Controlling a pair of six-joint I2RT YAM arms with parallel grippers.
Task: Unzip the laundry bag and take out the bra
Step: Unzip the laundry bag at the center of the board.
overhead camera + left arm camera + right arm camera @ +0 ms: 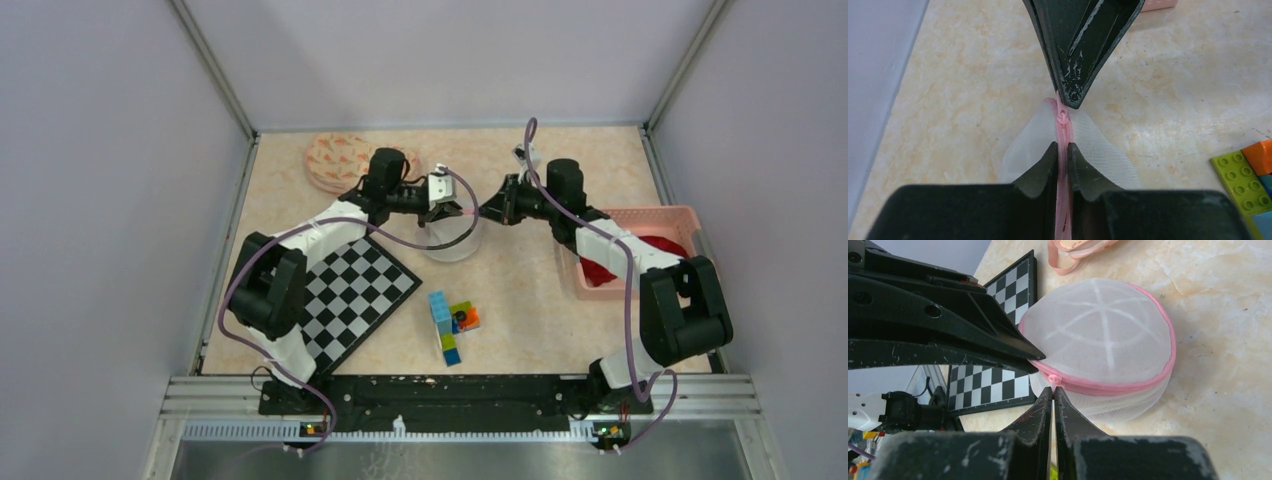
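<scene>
the left gripper [1062, 146] is clamped on the pink zipper band [1063, 134], which is seen running straight between its two fingers [1047, 162]. directly opposite, the right gripper [1053, 390] is fully closed, with its tips set at the zipper slider [1062, 118]. whether the pull tab is actually pinched between them cannot be told. the two grippers are thus met nose to nose at one spot on the rim of the laundry bag [1098, 330].

the bag is held up above the table [520, 290], nearer the far edge than the near one and about midway between the left and right edges. the checkerboard [355, 290] lies toward the left edge and the pink basket [640, 222] by the right edge.

the seam is seen closed wherever it shows, so the step in hand is judged to be the very start of unzipping. the bra is not made out through the mesh.

for the next move, the slider would have to be drawn away from the anchored band. since the seam curves, an arc is called for rather than a straight pull, or the mesh may simply be dragged along.

the bag is round and domed, so no long axis is marked. its ribbed face is turned upward, the seam circles the rim, and the slider is at the top, between the grippers.
</scene>
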